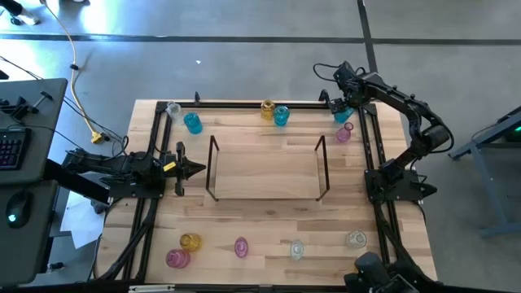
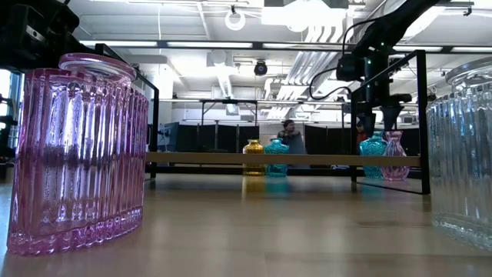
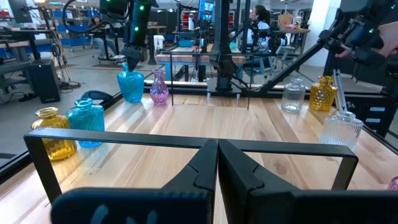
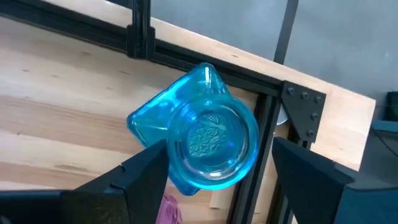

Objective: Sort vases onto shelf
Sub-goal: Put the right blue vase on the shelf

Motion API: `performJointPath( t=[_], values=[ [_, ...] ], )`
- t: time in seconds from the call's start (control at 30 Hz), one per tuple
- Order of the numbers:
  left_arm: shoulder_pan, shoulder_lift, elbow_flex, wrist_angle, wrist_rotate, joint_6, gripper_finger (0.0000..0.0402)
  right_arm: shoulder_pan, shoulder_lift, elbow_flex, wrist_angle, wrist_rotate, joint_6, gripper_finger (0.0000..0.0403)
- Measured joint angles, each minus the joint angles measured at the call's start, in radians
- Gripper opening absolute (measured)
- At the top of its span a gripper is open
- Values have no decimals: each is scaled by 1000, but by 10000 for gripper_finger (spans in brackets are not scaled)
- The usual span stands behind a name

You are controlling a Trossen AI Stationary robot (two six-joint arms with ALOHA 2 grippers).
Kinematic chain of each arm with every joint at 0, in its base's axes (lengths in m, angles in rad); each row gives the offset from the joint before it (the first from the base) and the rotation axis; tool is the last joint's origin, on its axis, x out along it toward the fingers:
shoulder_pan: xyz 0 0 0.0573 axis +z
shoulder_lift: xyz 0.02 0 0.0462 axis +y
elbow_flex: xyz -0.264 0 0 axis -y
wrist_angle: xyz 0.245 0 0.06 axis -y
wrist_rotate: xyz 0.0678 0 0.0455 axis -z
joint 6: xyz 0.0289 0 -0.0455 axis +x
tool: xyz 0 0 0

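A: We start at the blue vase (image 4: 208,127) in the table's 1 o'clock corner. The right gripper (image 4: 211,180) hangs over it, fingers spread wide on either side of the rim, nothing held. We read that as lining up for a top-down grab.

B: Agreed, the jaws straddle it and we see a gap on the right finger's side. A pink vase (image 1: 343,133) stands just beside it, toward 5 o'clock. We'd flag a bump risk there.

A: The shelf (image 1: 266,168) sits mid-table and we see no vase on it. The rest line the edges: a clear one (image 1: 172,108) and a blue one (image 1: 192,123) at 11 o'clock, an amber one (image 1: 267,109) touching another blue (image 1: 282,115) at 12.

B: Along 6 o'clock we have amber (image 1: 190,242), pink (image 1: 177,259), pink (image 1: 241,247), clear (image 1: 297,249) and clear (image 1: 356,238). We guess edge placement keeps the shelf free for sorting.

A: The left gripper (image 3: 217,163) waits at 9 o'clock, fingers pressed together, empty, pointing at the shelf.

B: Hidden bits: in the right wrist view the pink vase is mostly cut off behind the finger. In the low view, two near vases crop at the frame sides and block much of the table. We can't tell the shelf's sorting scheme.
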Motion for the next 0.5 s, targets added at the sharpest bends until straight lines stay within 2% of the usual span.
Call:
performJointPath(
  t=[0.33, 0.5],
  values=[
    [0, 0, 0, 0, 0, -1, 5, 0, -1, 1, 51, -66, -5, 266],
    [0, 0, 0, 0, 0, 0, 5, 0, -1, 2, 52, -67, 15, 246]
  ],
)
